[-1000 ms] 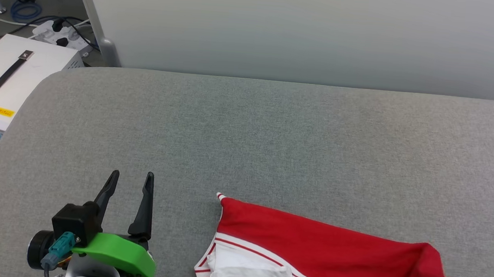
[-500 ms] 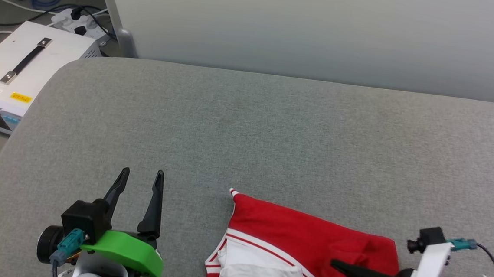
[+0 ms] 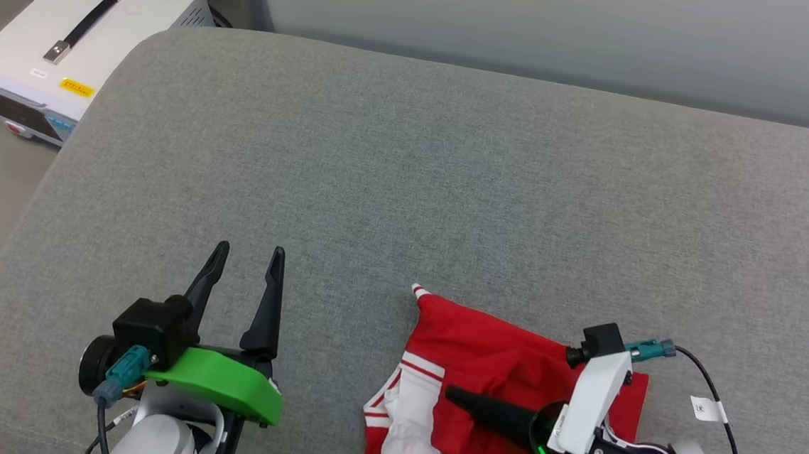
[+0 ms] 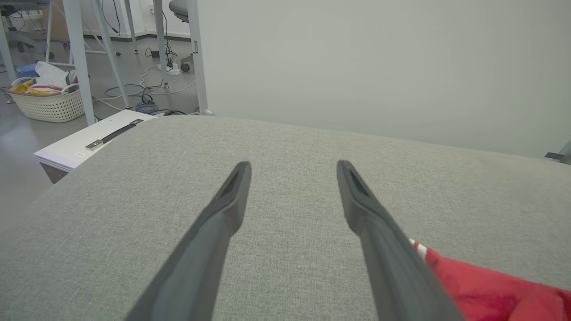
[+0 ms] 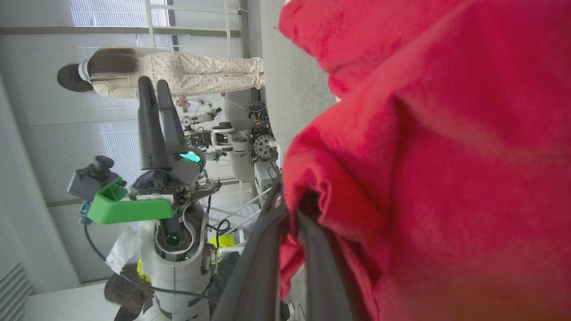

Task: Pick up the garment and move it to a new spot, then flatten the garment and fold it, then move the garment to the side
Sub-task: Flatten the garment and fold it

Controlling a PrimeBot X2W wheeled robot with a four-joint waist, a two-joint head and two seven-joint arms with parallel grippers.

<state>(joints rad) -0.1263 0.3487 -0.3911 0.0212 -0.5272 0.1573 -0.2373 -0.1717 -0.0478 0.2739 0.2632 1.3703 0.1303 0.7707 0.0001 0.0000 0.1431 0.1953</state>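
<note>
A: Where is the red jersey T-shirt (image 3: 482, 339)?

B: Bunched in a heap at the near edge of the grey padded surface (image 3: 407, 184), right of the middle. A white sleeve with striped trim pokes out on its left side, and one trimmed corner points away from the robot.

A: Is anything holding it?

B: Yes. The right gripper (image 3: 452, 395) has its two fingers pinched together on a fold of red cloth. The right wrist view shows the fabric gathered up around the tips.

A: And the left gripper (image 3: 250, 252)?

B: Spread wide and empty, over bare surface to the left of the shirt, apart from it.

A: So how far along would you say it is?

B: Early, I think. The grasp for the first move is taken, but the shirt lies crumpled, neither flat nor folded. Carrying it to a new spot, smoothing, folding and setting it aside all look undone.
</note>
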